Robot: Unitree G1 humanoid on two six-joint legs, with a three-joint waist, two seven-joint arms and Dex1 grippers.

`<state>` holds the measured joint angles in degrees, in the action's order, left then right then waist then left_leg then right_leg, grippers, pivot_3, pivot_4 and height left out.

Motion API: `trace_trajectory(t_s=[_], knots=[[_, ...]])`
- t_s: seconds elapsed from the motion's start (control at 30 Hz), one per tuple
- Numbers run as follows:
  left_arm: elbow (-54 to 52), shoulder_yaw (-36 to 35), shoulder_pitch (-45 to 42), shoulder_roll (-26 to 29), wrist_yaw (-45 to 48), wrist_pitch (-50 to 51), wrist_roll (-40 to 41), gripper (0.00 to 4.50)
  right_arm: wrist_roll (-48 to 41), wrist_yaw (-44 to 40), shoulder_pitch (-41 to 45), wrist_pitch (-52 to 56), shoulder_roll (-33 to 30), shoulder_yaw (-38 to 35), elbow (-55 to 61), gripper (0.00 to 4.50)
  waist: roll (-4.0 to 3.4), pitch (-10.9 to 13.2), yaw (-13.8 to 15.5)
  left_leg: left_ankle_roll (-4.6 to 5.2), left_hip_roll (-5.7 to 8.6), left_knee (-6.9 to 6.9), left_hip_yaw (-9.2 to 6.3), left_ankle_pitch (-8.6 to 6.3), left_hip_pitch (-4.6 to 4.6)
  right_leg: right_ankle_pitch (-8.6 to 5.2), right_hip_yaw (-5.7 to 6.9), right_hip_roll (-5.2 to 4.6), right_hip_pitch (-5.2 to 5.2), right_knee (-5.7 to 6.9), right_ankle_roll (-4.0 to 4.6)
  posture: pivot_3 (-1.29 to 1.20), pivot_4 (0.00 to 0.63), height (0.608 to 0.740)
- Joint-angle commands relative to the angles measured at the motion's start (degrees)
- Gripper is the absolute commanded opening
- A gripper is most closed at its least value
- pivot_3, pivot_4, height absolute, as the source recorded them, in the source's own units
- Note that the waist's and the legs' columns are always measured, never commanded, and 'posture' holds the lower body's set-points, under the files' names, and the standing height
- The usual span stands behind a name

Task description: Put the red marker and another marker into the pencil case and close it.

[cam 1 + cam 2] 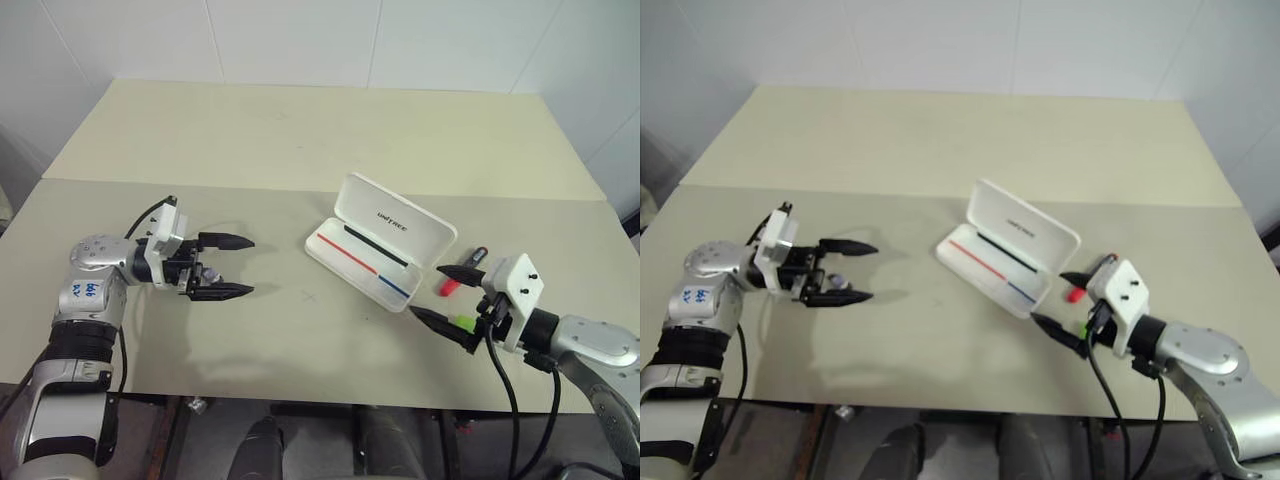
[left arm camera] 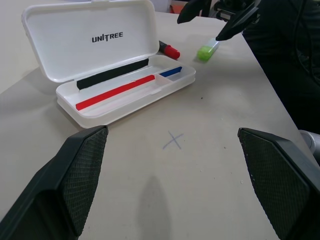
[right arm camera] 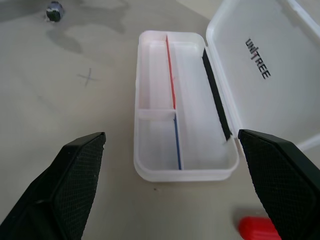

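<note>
Right of the open case (image 1: 380, 240), the slim, light, slippery red marker (image 1: 452, 281) wants a mid-barrel pinch from the wide-open, empty right gripper (image 1: 447, 296).

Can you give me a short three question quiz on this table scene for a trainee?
1. True or false: the pencil case lies open on the table.
2. Which marker lies nearer the right pincer? A) the red marker B) the lime-green marker
3. Fill in: the tray of the pencil case holds ___ markers.

Key
1. True: its lid stands up, showing the lettering.
2. B: it lies right by the pincer's lower finger; the red one is beside the case.
3. No: both markers are on the table beside the case. Both the left pincer and the right one are open and hold nothing.
</note>
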<state>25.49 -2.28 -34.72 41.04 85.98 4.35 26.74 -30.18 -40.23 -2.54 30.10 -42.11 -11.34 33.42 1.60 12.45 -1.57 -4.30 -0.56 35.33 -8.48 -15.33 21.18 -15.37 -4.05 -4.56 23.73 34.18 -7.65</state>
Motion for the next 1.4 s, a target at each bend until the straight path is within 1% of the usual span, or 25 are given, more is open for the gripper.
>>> trace_trajectory(t_s=[0.03, 0.13, 0.2, 0.33, 0.43, 0.6, 0.7, 0.87, 1.0, 1.3, 1.4], knots=[[-1.13, -1.92, -1.79, 1.63, 3.07, 0.16, 1.22, 4.47, -0.09, 1.51, 2.46, -0.54, 1.08, 0.47, 1.98, 4.5, 0.0, 0.0, -0.03, 0.0, 0.0, 0.0, 0.0, 0.0, 0.0, 0.0, 0.0, 0.0, 0.0, 0.0, 0.0, 0.0, 0.15, 0.74], [0.26, -2.01, -2.47, 1.29, 2.55, -1.41, 0.61, 4.47, 1.39, 2.03, 5.12, -0.9, 2.47, 3.33, -0.4, 4.5, 0.0, 0.0, 0.01, 0.0, -0.02, 0.0, 0.01, 0.0, -0.01, 0.01, 0.0, 0.01, 0.0, 0.0, 0.01, 0.0, 0.15, 0.74], [-1.41, -2.14, -1.43, 1.08, 2.61, 0.07, 1.76, 4.47, 2.18, 2.55, 6.72, 0.52, 2.67, 5.36, -0.4, 4.5, 0.0, 0.0, -0.02, -0.01, -0.02, 0.0, 0.01, 0.0, -0.01, 0.01, 0.0, 0.01, 0.0, 0.0, 0.01, 0.0, 0.15, 0.74], [-0.16, -2.23, -1.54, 0.84, 3.34, -0.54, 1.55, 4.47, 1.25, 5.76, 10.26, 7.37, 3.74, 8.49, 0.89, 4.5, 0.0, 0.0, -0.02, -0.01, -0.03, -0.05, 0.01, 0.0, 0.01, 0.05, 0.0, 0.01, 0.02, -0.03, -0.07, 0.0, 0.15, 0.74], [-1.98, -2.86, -0.47, 0.59, 3.35, 0.3, 2.82, 4.47, 2.01, 6.64, 12.46, 14.12, 2.34, 11.96, 0.85, 4.5, -0.01, 0.0, 0.01, -0.01, -0.03, -0.06, 0.01, 0.0, 0.0, 0.07, 0.0, 0.01, 0.02, -0.02, -0.1, 0.0, 0.15, 0.74], [-3.72, -4.14, 1.57, 1.48, 2.81, 0.51, 3.79, 4.47, 2.27, 6.68, 16.74, 18.27, 3.45, 15.88, 0.12, 4.5, -0.01, 0.0, -0.07, -0.01, -0.04, -0.08, 0.01, 0.0, 0.01, 0.03, 0.0, 0.01, 0.02, -0.08, -0.03, 0.0, 0.15, 0.74], [-5.15, -4.4, 2.31, 1.52, 1.72, 1.15, 3.94, 4.47, 2.69, 6.07, 17.49, 19.39, 3.16, 17.16, -0.24, 4.5, -0.01, 0.0, 0.0, -0.01, -0.05, -0.1, 0.02, 0.0, 0.0, 0.03, 0.01, 0.02, 0.02, -0.08, -0.02, 0.0, 0.15, 0.74], [-3.73, -4.04, 0.52, 0.41, 1.45, -0.05, 2.99, 4.47, 2.92, 5.72, 19.75, 22.04, 2.98, 18.61, -1.3, 4.5, -0.01, 0.0, 0.04, -0.01, -0.03, -0.1, 0.02, 0.0, 0.04, 0.03, 0.0, 0.01, 0.02, -0.15, -0.03, 0.0, 0.15, 0.74], [-4.52, -4.19, 1.23, 0.21, 1.14, 0.06, 3.14, 4.47, 3.23, 5.53, 20.56, 24.5, 2.76, 19.95, -2.04, 4.5, -0.01, 0.0, 0.02, -0.01, -0.05, -0.14, 0.02, 0.0, 0.03, 0.08, 0.01, 0.02, 0.02, -0.15, -0.11, 0.0, 0.15, 0.74], [-5.0, -4.36, 1.68, 0.42, 0.59, 0.15, 2.86, 4.47, 3.33, 5.12, 21.86, 27.33, 2.13, 20.96, -2.48, 4.5, -0.01, 0.0, -0.02, -0.01, -0.05, -0.15, 0.02, 0.0, 0.02, 0.1, 0.01, 0.02, 0.04, -0.15, -0.15, 0.0, 0.15, 0.74], [-5.11, -4.3, 1.59, 0.2, 0.36, 0.12, 2.72, 4.5, 5.14, 6.05, 23.3, 29.02, 1.57, 23.16, -3.98, 3.9, -0.01, 0.0, -0.03, -0.01, -0.05, -0.15, 0.02, 0.0, 0.03, 0.09, 0.01, 0.02, 0.04, -0.17, -0.14, 0.0, 0.15, 0.74]])
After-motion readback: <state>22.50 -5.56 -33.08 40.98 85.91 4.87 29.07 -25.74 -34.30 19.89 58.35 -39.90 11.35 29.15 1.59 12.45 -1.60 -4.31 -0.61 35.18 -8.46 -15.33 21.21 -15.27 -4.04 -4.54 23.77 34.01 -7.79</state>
